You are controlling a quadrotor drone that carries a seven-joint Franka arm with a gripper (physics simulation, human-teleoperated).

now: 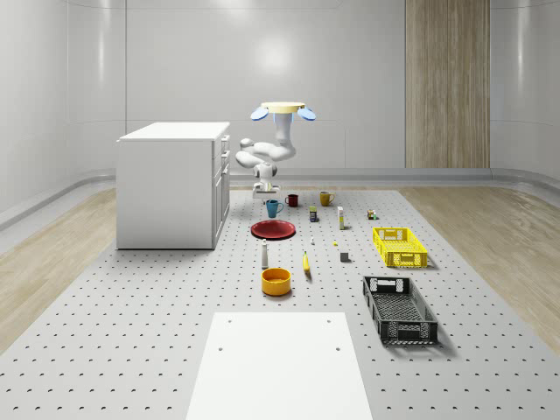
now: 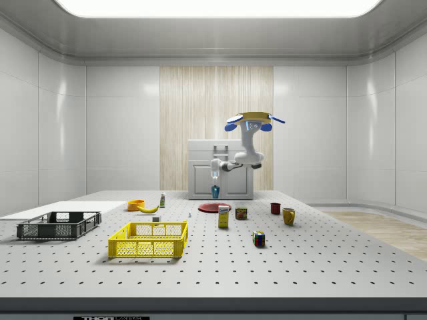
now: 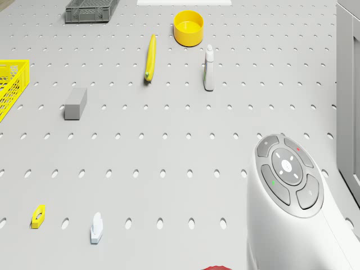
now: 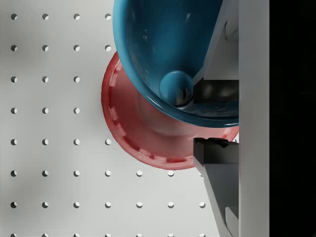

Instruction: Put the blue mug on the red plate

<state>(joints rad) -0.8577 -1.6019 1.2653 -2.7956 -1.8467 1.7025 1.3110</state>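
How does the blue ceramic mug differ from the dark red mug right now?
The blue mug hangs in the gripper under the hovering drone, over the red plate; the dark red mug stands on the perforated floor. Blue is gripped by its rim; dark red is untouched. Both are upright, with handles.

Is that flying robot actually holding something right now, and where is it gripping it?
Yes. The tool grips the blue mug by its rim, one finger inside and one outside, above the red plate.
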